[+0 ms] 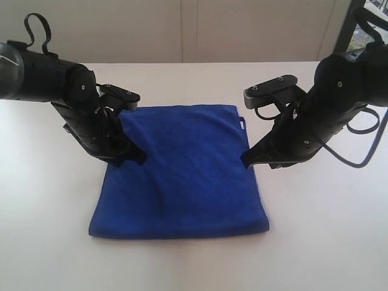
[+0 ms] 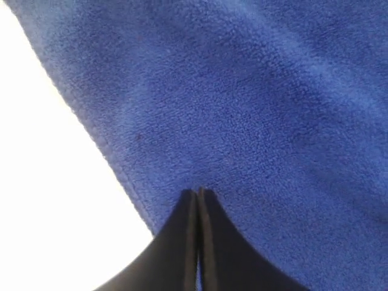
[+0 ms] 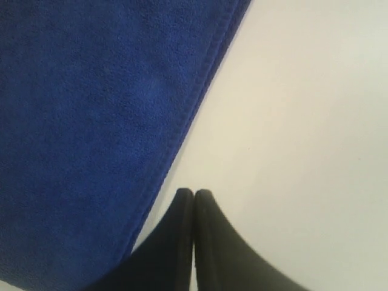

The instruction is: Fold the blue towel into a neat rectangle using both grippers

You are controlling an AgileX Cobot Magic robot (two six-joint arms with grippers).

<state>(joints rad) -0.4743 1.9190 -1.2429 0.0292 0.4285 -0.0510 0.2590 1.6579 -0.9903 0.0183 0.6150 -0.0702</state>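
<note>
The blue towel (image 1: pixel 182 173) lies folded on the white table as a near-square, with a small white tag (image 1: pixel 242 123) at its far right corner. My left gripper (image 1: pixel 140 159) is shut, its tips over the towel's left part, just inside the hem. In the left wrist view the left gripper (image 2: pixel 199 193) points at the blue towel (image 2: pixel 242 109), with nothing seen between its jaws. My right gripper (image 1: pixel 245 162) is shut beside the towel's right edge. In the right wrist view the right gripper (image 3: pixel 194 193) is over bare table, just off the towel's hem (image 3: pixel 188 127).
The white table (image 1: pixel 327 230) spreads around the towel on all sides. A pale wall (image 1: pixel 194 30) stands behind the table's far edge. A dark window frame (image 1: pixel 354 27) shows at the top right.
</note>
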